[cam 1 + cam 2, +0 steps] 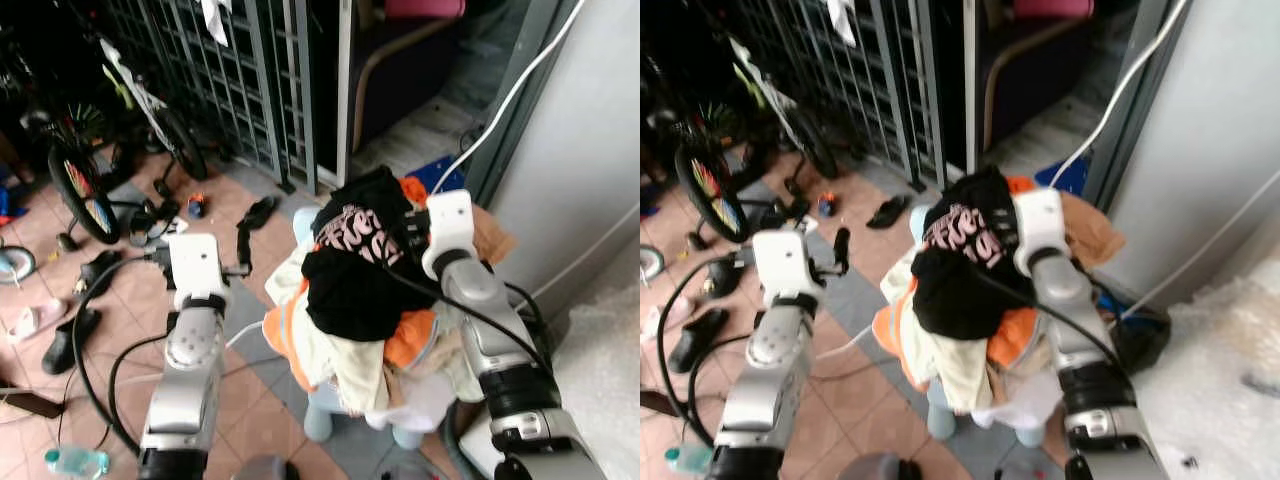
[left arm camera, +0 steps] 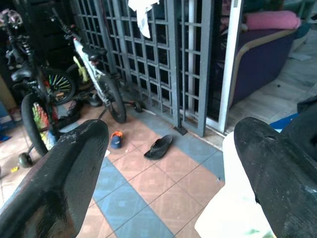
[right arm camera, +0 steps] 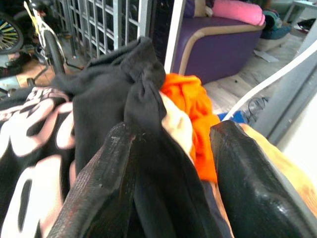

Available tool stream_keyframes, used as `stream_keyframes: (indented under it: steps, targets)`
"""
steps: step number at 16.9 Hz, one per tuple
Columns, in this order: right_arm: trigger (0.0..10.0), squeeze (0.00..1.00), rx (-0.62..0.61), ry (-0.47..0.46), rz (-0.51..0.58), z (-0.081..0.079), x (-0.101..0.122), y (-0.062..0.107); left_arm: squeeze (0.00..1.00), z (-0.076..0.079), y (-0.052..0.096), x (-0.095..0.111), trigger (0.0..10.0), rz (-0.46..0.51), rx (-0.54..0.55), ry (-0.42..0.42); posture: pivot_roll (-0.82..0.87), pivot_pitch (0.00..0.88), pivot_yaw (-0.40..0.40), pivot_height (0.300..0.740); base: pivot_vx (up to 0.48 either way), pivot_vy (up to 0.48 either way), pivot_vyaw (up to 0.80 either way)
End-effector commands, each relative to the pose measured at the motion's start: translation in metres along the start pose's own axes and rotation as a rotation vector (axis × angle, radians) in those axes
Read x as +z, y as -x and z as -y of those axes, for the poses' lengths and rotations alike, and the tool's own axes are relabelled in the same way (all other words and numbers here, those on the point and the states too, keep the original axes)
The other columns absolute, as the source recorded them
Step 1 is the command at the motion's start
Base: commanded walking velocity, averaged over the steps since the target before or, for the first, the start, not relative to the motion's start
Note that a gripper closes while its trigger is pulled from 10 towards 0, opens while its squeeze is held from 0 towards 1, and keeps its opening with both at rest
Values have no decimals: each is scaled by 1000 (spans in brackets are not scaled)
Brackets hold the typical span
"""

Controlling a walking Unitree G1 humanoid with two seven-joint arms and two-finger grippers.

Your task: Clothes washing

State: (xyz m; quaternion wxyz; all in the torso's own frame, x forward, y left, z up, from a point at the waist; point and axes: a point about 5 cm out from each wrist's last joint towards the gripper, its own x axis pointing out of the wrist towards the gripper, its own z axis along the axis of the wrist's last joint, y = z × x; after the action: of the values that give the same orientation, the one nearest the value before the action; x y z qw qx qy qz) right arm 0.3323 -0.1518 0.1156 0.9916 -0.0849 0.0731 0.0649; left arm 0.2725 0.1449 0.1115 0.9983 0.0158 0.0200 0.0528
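Two grippers were at work around a tall heap of clothes point(image 1: 350, 300) that sat piled on a pale stool point(image 1: 320, 415) on the tiled floor point(image 1: 250, 390), near the metal gate point(image 1: 240, 80). The right gripper point(image 3: 168, 188) was pushed into the top of the heap, its fingers spread apart on either side of a fold of the black shirt point(image 1: 355, 265), with the orange cloth point(image 3: 190, 106) just behind. They were not yet closed on it. The left gripper point(image 2: 168, 178) hung beside the heap on the side of the bicycles point(image 1: 80, 180), fingers wide and holding nothing.

I judged that the step was to grip the black shirt and lift it from the pile. To do this well, the right fingers should close on a thick fold, not on a thin edge, and then rise slowly. The heap leaned over the edge, so a quick pull could drag other pieces to the floor. The left gripper could steady the side.
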Motion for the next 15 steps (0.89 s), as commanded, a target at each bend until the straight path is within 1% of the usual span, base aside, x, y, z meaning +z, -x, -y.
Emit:
stream_keyframes:
  steps: [1, 2, 3, 4, 5, 6, 8, 9, 10, 12, 13, 15]
  targets:
    - [10000, 0, 8, -2, -17, -5, 0, -2, 0, -8, 1, -2, 10000, -16, 16, -16, 8, 5, 53, 740, 0, 0, 0]
    - [10000, 0, 20, -11, -79, -7, -9, -2, 0, -9, 2, -3, 10000, -20, 16, -18, 12, 8, 53, 740, 0, 0, 0]
    - [10000, 0, 64, -27, -190, -13, -26, 0, 0, -8, 2, -3, 10000, -23, 13, -19, 14, 10, 50, 740, 0, 0, 0]
    - [10000, 0, 103, -69, -217, -20, -31, 2, 0, -8, 2, -3, 10000, -24, 9, -20, 14, 10, 50, 740, 0, 0, 0]
    - [10000, 0, 128, -53, -236, -23, -34, 3, 0, -7, 3, -3, 10000, -25, 9, -20, 17, 11, 50, 740, 0, 0, 0]
    - [10000, 0, 163, -19, -295, -28, -44, 5, 0, -7, 3, -4, 10000, -28, 8, -20, 15, 11, 49, 740, 0, 0, 0]
    - [10000, 0, 172, -29, -315, -32, -48, 3, 0, -6, 3, -4, 10000, -29, 2, -21, 18, 10, 48, 740, 0, 0, 0]
    - [6392, 0, 186, -45, -312, -36, -47, 2, 0, -6, 2, -4, 10000, -30, 0, -22, 19, 10, 48, 740, 0, 0, 0]
    - [0, 0, 192, -51, -311, -40, -46, 1, 0, -6, 2, -4, 10000, -31, -2, -22, 19, 10, 48, 740, 0, 0, 0]
    - [0, 0, 210, -59, -328, -49, -46, -3, 0, -5, 2, -4, 10000, -31, -5, -25, 25, 8, 45, 740, 0, 0, 0]
    - [0, 0, 235, -70, -338, -57, -46, -4, 0, -5, 3, -4, 10000, -31, -5, -27, 34, 7, 41, 740, 0, 0, 0]
    - [0, 0, 272, -60, -381, -66, -53, -3, 0, -6, 3, -4, 10000, -30, -3, -34, 47, 7, 36, 740, 0, 0, 0]
